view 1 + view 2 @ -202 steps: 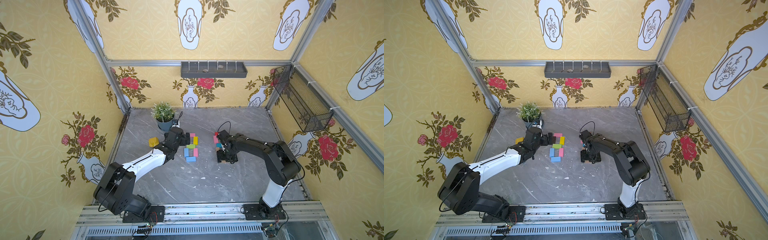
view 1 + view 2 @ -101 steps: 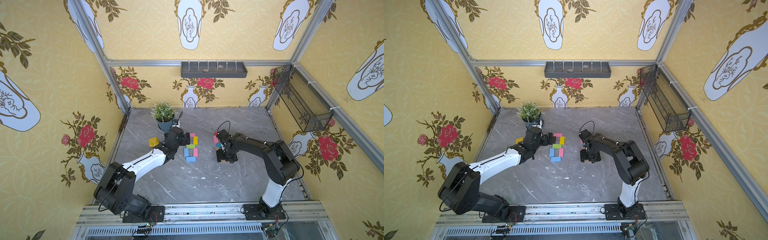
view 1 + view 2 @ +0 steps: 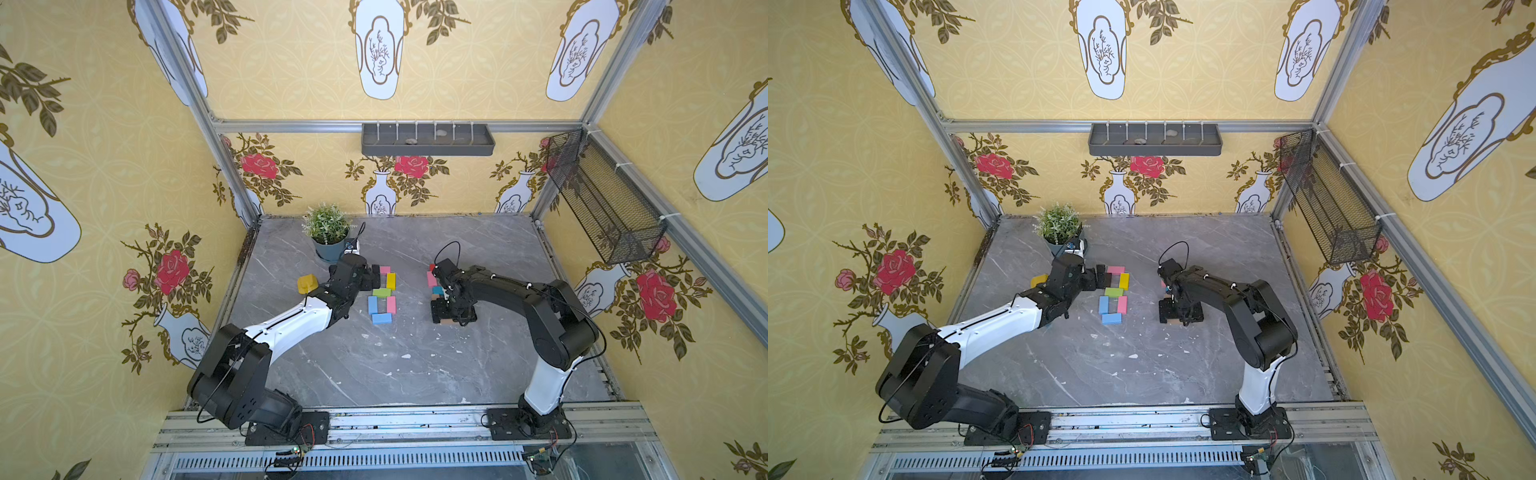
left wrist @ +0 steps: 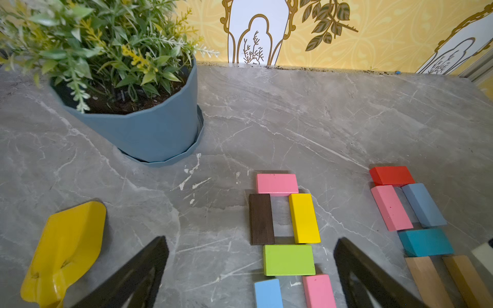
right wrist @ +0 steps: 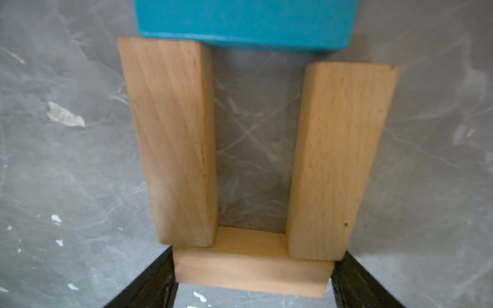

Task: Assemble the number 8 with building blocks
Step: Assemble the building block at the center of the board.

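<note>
Right tool (image 5: pixel 257 258) flanks tan block (image 5: pixel 250 277), grip unclear; best rise straight up, leaving it flush against tan pair (image 5: pixel 173 138) ahead.

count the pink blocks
3: top pink block caps the left figure, lower pink block flanks its bottom loop, right pink block lies by the red block. The right arm may hide others.

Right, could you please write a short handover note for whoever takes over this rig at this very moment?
Left end effector: open, empty, near the finished eight (pink, brown, yellow, green, blue, pink, blue).
Right end effector: astride the bottom tan block of the other eight; gripped or released, unclear.
Done: both eights look fully laid out.
Left: probably confirm release, check that block's alignment, withdraw both end effectors.
</note>
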Motion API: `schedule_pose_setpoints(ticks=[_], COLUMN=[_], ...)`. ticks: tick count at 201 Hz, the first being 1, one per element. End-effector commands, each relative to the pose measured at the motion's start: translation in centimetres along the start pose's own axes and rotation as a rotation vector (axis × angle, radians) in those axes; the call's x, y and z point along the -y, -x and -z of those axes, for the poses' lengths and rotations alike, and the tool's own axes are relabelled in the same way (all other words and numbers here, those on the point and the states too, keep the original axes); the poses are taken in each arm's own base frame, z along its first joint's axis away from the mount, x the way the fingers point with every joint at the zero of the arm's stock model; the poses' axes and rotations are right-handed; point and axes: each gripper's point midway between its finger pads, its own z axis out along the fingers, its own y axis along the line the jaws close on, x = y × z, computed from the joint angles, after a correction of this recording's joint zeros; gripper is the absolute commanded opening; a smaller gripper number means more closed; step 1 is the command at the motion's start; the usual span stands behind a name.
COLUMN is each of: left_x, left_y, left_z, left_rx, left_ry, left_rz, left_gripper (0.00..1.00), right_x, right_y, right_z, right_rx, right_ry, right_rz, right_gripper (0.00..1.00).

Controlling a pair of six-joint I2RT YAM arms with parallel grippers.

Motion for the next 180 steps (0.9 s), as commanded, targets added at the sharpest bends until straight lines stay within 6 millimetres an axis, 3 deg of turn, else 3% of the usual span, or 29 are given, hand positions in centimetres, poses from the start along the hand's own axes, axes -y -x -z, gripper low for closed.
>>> schedule_pose_setpoints(ticks=[1,49,107,130,150,170,180], left_x=[-0.1,-0.2,-0.2,-0.4,-0.8,-1.4,-2.0], left_y=[-0.2,-0.1,0.3,0.6,1.0,1.3,1.5], left_z=[-0.1,0.0,0.4,0.9,1.6,2.5,2.9], left_rx=[-0.006,-0.005,0.008,0.022,0.042,0.071,0.091], left_ry=[0.006,0.006,0.005,0.005,0.013,0.033,0.052], left_rz=[-0.010,-0.009,-0.005,0.000,-0.002,-0.022,-0.036], left_gripper=[1.00,1.00,1.00,1.00,1.00,1.00,1.00], right_x=[0.3,0.3,-1.4,-3.7,-6.1,-7.6,-7.3], right_y=[0.2,0.1,-0.7,-1.0,-0.7,0.8,1.7], right_z=[-0.2,0.2,2.6,5.1,8.4,12.4,14.2], right_rx=[0.014,0.018,0.059,0.113,0.207,0.369,0.468], right_ry=[-0.016,-0.010,0.034,0.096,0.168,0.272,0.290], right_rz=[-0.010,-0.011,0.040,0.100,0.159,0.160,0.143], right_gripper=[0.91,1.00,0.98,0.97,0.97,0.98,0.98])
